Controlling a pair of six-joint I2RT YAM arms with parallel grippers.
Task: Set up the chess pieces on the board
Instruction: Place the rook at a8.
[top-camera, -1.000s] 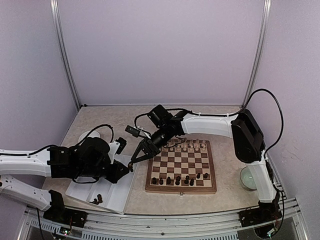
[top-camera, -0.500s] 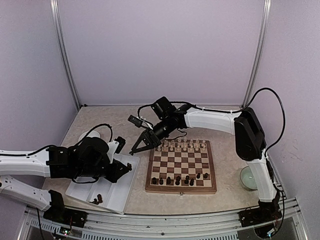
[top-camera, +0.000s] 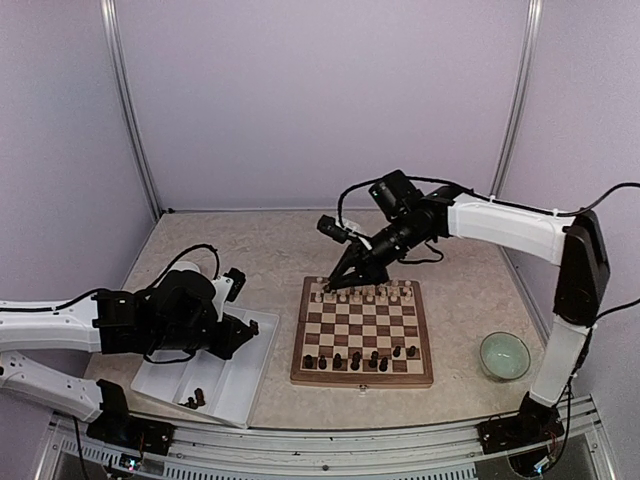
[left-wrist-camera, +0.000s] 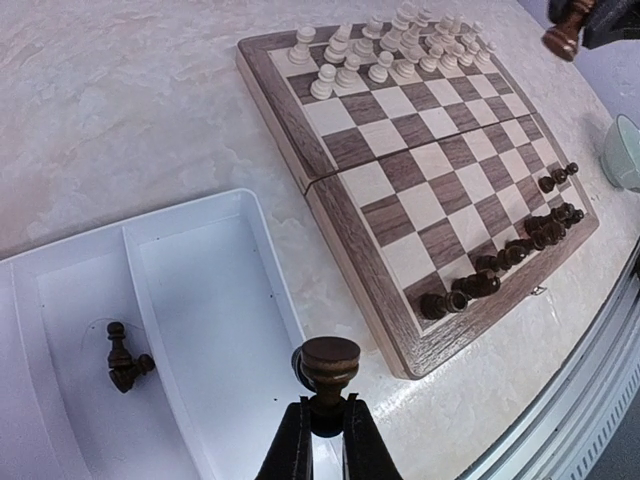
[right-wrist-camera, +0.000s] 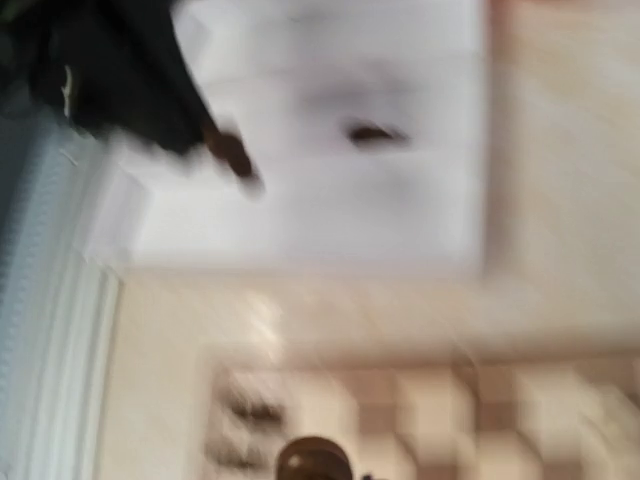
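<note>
Shifted in the last second: right gripper (top-camera: 337, 282), off the tray side and across to the far-left corner of the board (top-camera: 362, 379), now above the cream pieces (top-camera: 372, 294). Clenched on a dark piece (left-wrist-camera: 563, 34), visible from the left wrist; own wrist view too blurred to give more than a dark rounded head at the bottom edge. Left gripper (left-wrist-camera: 325, 425) unmoved over the white divided tray (left-wrist-camera: 130, 228), clamped on a second dark piece (left-wrist-camera: 330, 362), head poking past the fingertips, axis roughly in line with the fingers as far as can be judged. Two spare dark pieces (left-wrist-camera: 124, 360) lying in the neighbouring tray compartment. Dark row (left-wrist-camera: 505, 262) partly filled along the board's near edge. Key relation: dark home ranks nearward of the right jaws, whole board between; left gripper much nearer, just off the near-left corner. Probably needs the right arm pulled back nearward before lowering.
</note>
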